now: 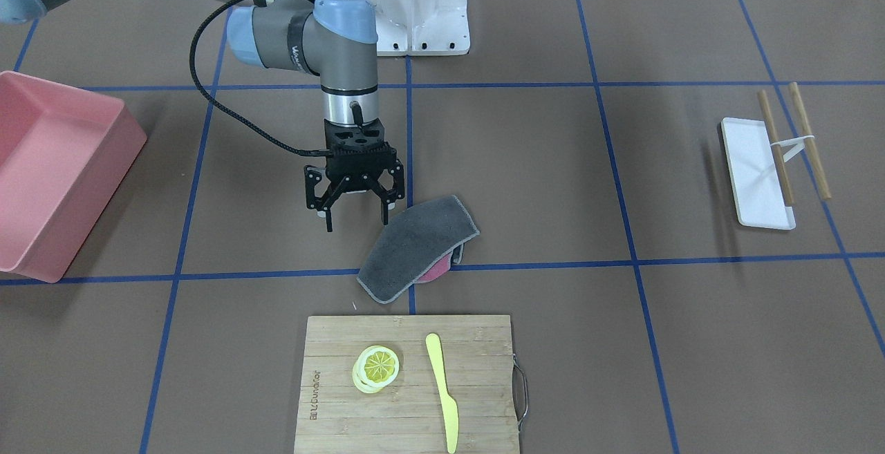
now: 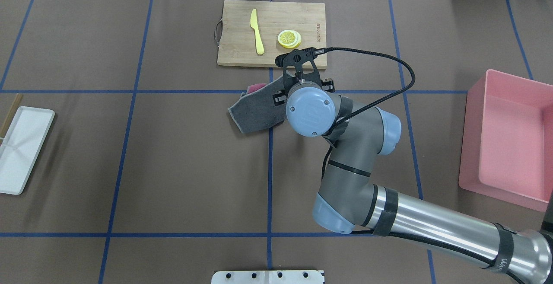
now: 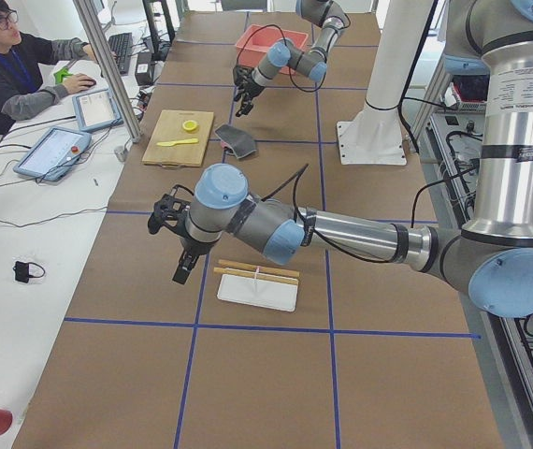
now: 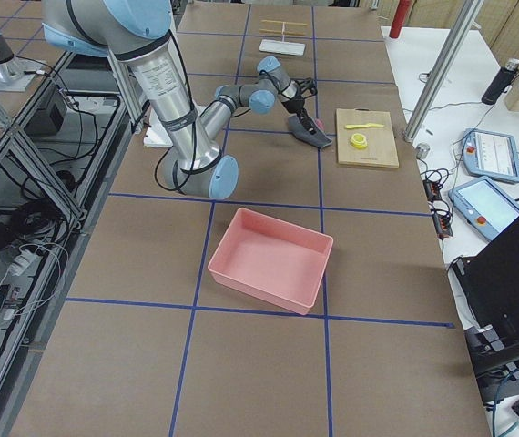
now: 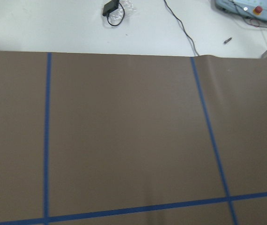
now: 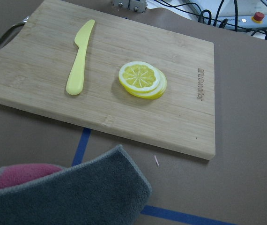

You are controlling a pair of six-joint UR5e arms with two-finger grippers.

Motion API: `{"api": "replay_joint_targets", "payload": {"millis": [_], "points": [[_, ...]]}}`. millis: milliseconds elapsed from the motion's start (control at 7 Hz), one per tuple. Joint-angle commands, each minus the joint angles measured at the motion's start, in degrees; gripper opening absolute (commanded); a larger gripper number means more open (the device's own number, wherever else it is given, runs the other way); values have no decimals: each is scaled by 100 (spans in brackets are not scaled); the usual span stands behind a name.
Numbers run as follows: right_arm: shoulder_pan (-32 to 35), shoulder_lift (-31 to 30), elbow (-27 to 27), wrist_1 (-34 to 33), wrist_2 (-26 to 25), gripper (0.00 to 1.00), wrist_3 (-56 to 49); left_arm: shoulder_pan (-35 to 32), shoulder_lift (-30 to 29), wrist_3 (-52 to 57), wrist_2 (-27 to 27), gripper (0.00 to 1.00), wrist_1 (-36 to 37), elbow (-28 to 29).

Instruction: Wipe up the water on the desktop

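The brown desktop point(image 1: 525, 171) with blue tape lines shows no clear water patch. A grey cloth with a pink underside point(image 1: 415, 247) lies crumpled on it, just behind the bamboo board; it also shows in the overhead view point(image 2: 255, 111) and the right wrist view point(image 6: 68, 197). My right gripper point(image 1: 357, 224) is open and empty, pointing down, just above the desktop beside the cloth's edge. My left gripper point(image 3: 180, 273) hangs over the desktop near a white tray; it is open.
A bamboo cutting board point(image 1: 332, 399) holds lemon slices point(image 1: 377, 367) and a yellow knife point(image 1: 442, 388). A pink bin point(image 1: 48, 177) stands at the right arm's side. A white tray point(image 1: 757, 174) with chopsticks point(image 1: 809, 139) lies at the other end.
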Motion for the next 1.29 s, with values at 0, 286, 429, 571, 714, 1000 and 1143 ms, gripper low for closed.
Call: {"api": "replay_joint_targets", "payload": {"millis": [0,286,429,571,714,1000,1143], "points": [[-141,128,-594,593,55,89,1199,-53,105,214,52,98,7,66],[-396,286,-621,506,47,86,2021,-44,131,214,43,98,16,84],[-458,321,-621,271,47,80,2250,-35,122,197,43,98,8,145],[-581,330,-612,164,29,67,2287,-35,113,171,34,98,8,154],[-599,339,-603,102,29,48,2287,-35,113,162,34,98,16,154],[-591,417,-603,84,38,5,2287,-35,113,162,34,98,8,154],[-521,479,-603,84,38,7,2279,-35,113,153,34,98,8,163]]}}
